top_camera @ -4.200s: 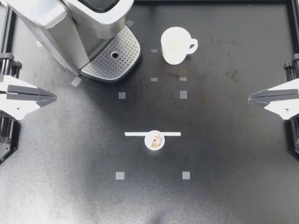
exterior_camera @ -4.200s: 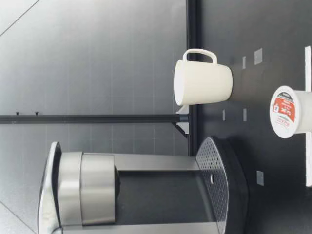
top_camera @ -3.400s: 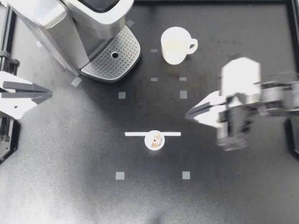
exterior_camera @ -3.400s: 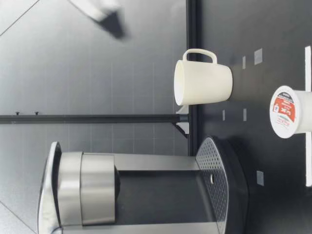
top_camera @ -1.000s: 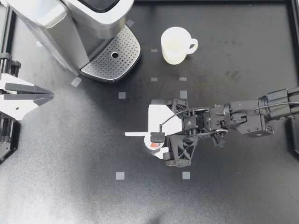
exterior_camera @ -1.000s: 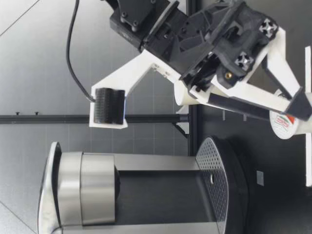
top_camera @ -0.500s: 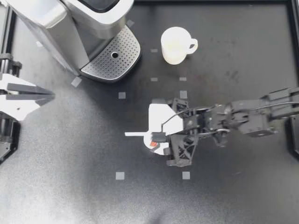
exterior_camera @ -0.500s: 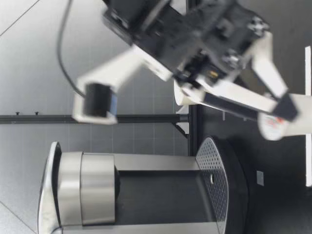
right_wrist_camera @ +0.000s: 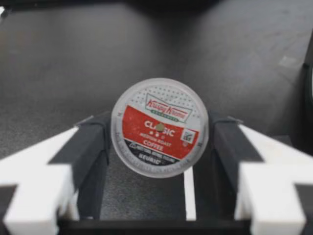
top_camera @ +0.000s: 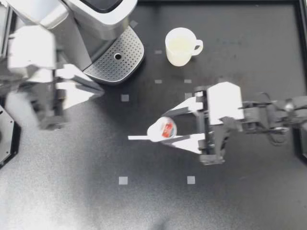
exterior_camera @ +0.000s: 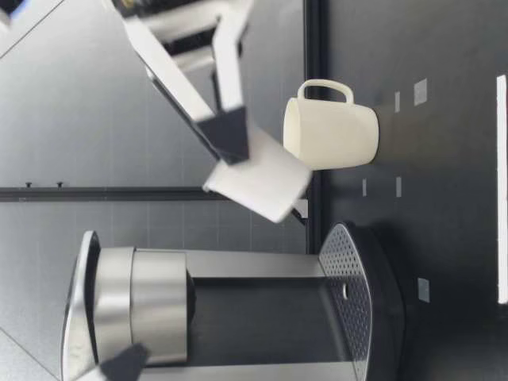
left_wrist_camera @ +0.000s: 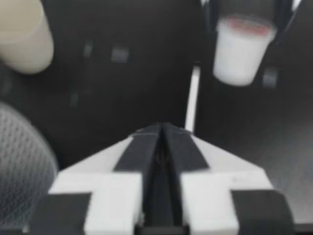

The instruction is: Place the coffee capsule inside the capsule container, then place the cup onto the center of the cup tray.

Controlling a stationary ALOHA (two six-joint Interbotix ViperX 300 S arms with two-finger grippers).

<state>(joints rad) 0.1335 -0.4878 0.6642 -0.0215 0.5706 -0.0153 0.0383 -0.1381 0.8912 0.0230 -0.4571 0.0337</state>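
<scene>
Up over the black counter [top_camera: 249, 201], my right pincer [top_camera: 166, 127] clenched the small white red-lidded coffee capsule [top_camera: 162, 130]; tilted like that, it could slip out and fall.

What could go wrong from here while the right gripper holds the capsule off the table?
The capsule is pinched only by its sides in my right gripper, tilted, so it might slip out. My left gripper, slightly open, is close to the cup tray and could bump it. The cup stands near the tray, so a carrying arm might knock it.
</scene>
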